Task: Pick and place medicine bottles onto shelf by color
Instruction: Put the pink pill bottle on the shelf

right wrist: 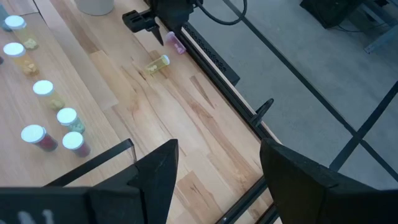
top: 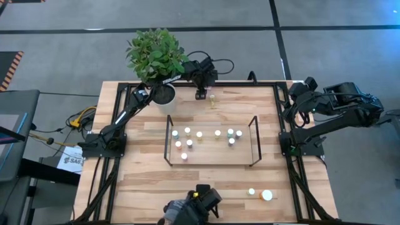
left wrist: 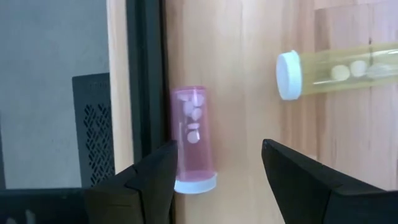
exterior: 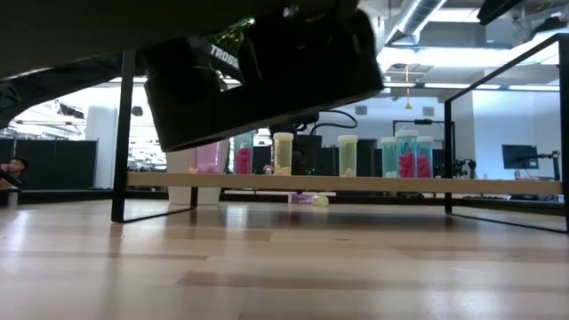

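The left tool point(top: 201, 94) reaches over the far edge of the tabletop point(top: 144, 187), just past the plant point(top: 156, 53) in its white pot point(top: 164, 95). Its fingers point(left wrist: 152, 177) stand wide and hold nothing. Between them lies a pink bottle point(left wrist: 194, 137) on its side, right against the black rail point(left wrist: 146, 74) that runs along that edge, which leaves little room on that side. A yellow bottle point(left wrist: 339, 70) lies on its side nearby, white cap toward the pink one, with bare wood between the two.

The right tool point(right wrist: 214, 168) waits off the right side, above the table's black frame, fingers wide and empty.

The shelf point(top: 209, 153) sits mid-tabletop with about a dozen white-capped bottles standing on it, in a left group and a right group. From table height pink, yellow and teal bottles show in a row point(exterior: 347, 156). Its wire end frames point(top: 167, 139) stand at both short ends.

Near the front right two more bottles point(top: 252, 192) stand in open wood, one wider point(top: 267, 195). A dark camera unit point(top: 194, 206) sits at the front edge. Part of the word "TROSS" shows in white on the left arm point(exterior: 267, 67); a white paper point(top: 69, 159) off the left side has print in large letters.
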